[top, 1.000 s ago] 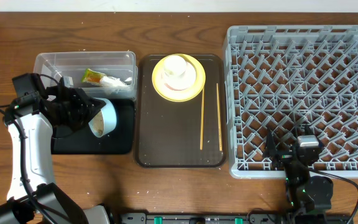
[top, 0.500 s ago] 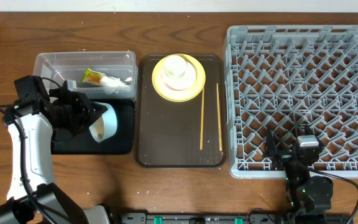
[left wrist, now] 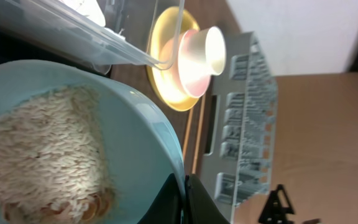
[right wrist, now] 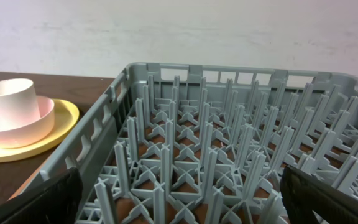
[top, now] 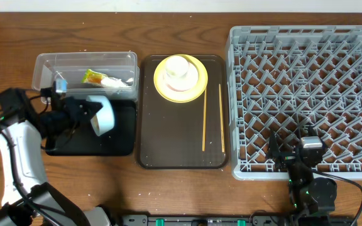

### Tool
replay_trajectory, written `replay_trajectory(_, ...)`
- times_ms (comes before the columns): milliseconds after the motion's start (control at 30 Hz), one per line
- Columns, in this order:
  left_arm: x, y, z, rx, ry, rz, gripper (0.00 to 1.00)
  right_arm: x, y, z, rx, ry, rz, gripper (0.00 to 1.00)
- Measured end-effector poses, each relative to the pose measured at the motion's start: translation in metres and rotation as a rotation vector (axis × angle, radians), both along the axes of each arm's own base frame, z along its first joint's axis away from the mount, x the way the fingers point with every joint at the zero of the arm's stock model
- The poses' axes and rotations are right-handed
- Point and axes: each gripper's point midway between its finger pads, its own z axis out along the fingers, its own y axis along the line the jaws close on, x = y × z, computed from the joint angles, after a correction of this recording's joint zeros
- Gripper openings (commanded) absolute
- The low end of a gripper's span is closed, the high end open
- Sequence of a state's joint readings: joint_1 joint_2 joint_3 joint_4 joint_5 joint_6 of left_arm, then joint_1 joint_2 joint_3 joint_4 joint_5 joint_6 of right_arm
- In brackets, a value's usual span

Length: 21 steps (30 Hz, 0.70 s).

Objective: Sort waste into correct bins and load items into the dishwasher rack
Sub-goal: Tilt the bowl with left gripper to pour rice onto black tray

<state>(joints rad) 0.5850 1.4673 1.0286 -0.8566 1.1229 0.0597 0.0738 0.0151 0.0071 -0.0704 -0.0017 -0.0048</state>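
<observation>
The light blue bowl (top: 104, 115), holding rice (left wrist: 42, 155), tilts over the black tray (top: 121, 144) at left; cup (top: 178, 66), pink bowl (right wrist: 23, 127), yellow plate (top: 200, 85) stacked upper centre.

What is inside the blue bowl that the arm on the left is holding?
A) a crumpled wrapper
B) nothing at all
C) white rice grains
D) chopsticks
C: the left wrist view looks straight into the blue bowl and shows white rice grains piled in it.
</observation>
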Motion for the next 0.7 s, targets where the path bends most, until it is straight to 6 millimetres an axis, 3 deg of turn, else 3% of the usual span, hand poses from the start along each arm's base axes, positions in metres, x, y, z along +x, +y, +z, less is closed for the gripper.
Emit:
replay_trajectory(200, -0.006, 0.008, 0.003, -0.080, -0.076, 0.028, 0.06, 0.000, 0.000, 0.000, 0.000, 0.000, 0.000, 0.99)
replay_trajectory(500, -0.011, 0.006, -0.013, -0.102, -0.123, 0.030, 0.06, 0.000, 0.000, 0.000, 0.000, 0.000, 0.000, 0.99)
replay_trajectory(700, -0.007, 0.005, 0.000, -0.140, -0.198, 0.014, 0.06, 0.000, 0.000, 0.000, 0.000, 0.000, 0.000, 0.99)
